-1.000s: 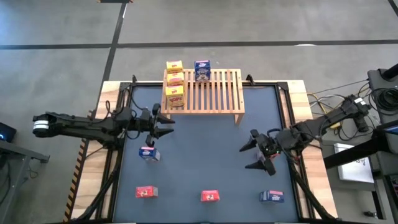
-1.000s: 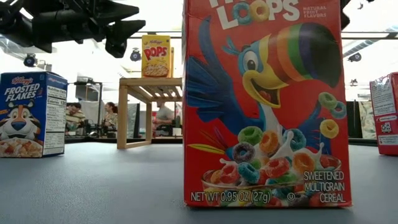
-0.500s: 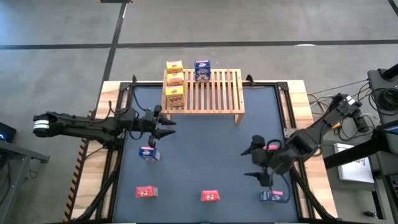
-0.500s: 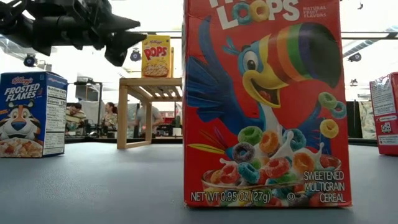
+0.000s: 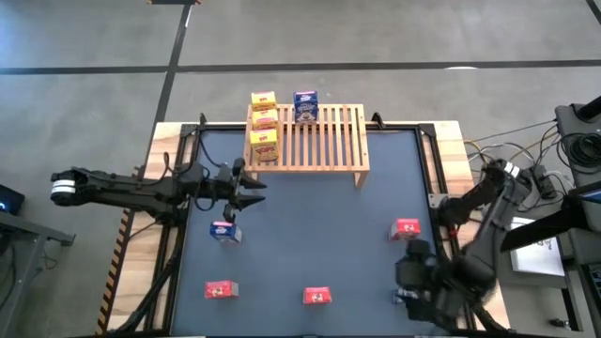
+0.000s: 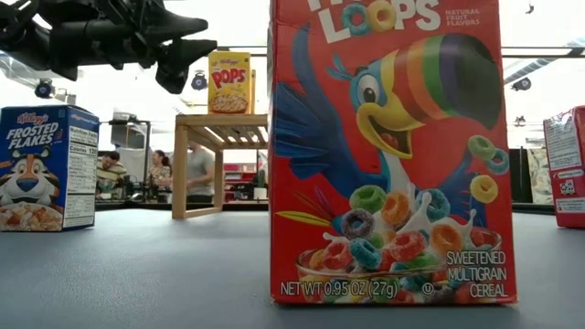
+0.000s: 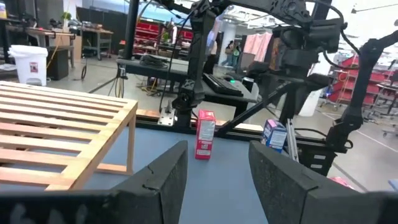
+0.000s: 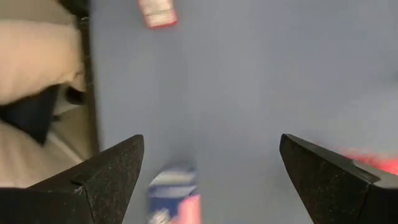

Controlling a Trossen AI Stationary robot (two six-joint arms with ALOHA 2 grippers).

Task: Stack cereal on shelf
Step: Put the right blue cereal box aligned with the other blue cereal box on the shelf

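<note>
A: Since a second ago the right arm has swung toward the bench's near right corner; its right claw (image 8: 208,174) now hangs with fingers spread wide and empty, over a blue box (image 8: 171,190) there.

B: And the red box (image 5: 407,228) it was hiding?

A: It now stands in plain sight near the right edge. The left claw (image 5: 250,192) has hardly shifted; it hovers above the bench (image 5: 310,225), just in front of the shelf's left end, fingers partly apart with nothing between them.

B: Where's the cereal?

A: Three yellow boxes (image 5: 264,123) line the left end of the shelf (image 5: 324,141), and one blue box (image 5: 305,106) stands at its back edge beside them. On the bench, another blue box (image 5: 223,231) stands just below the left claw. Two more red boxes sit along the near edge: one at left (image 5: 221,289), one in the middle (image 5: 317,297).

B: Anything beyond?

A: People (image 6: 155,171) show in the room behind, in the low view.
</note>
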